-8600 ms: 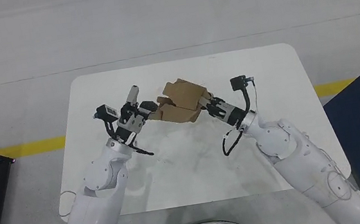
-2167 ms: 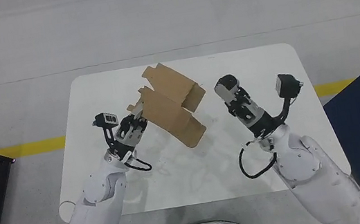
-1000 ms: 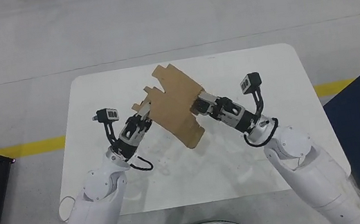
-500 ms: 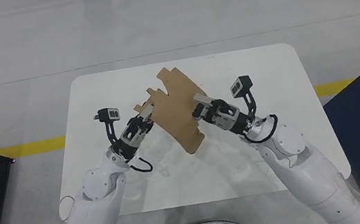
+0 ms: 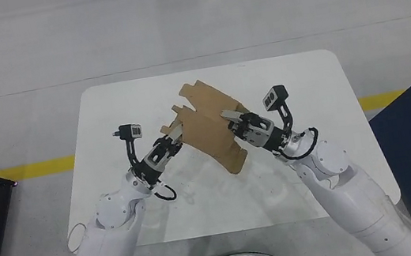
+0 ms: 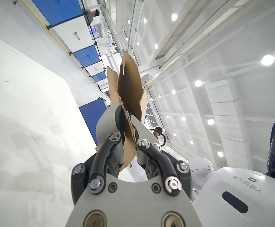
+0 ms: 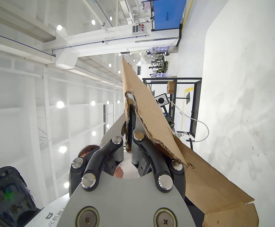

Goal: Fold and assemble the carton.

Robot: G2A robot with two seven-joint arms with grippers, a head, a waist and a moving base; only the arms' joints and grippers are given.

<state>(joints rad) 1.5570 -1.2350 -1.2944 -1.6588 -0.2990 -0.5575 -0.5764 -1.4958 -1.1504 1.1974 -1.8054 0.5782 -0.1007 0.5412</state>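
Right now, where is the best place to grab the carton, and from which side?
Grab the carton by its thin edges, one from each side, as the left gripper and right gripper do. It is folded nearly flat, so an edge is probably easiest to pinch.

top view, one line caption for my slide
Left gripper and right gripper pinch opposite edges of the brown carton over the white table.

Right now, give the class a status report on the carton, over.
Left gripper shut on carton; right gripper shut on its opposite edge. Carton over table, not yet assembled. Nothing seen blocking it.
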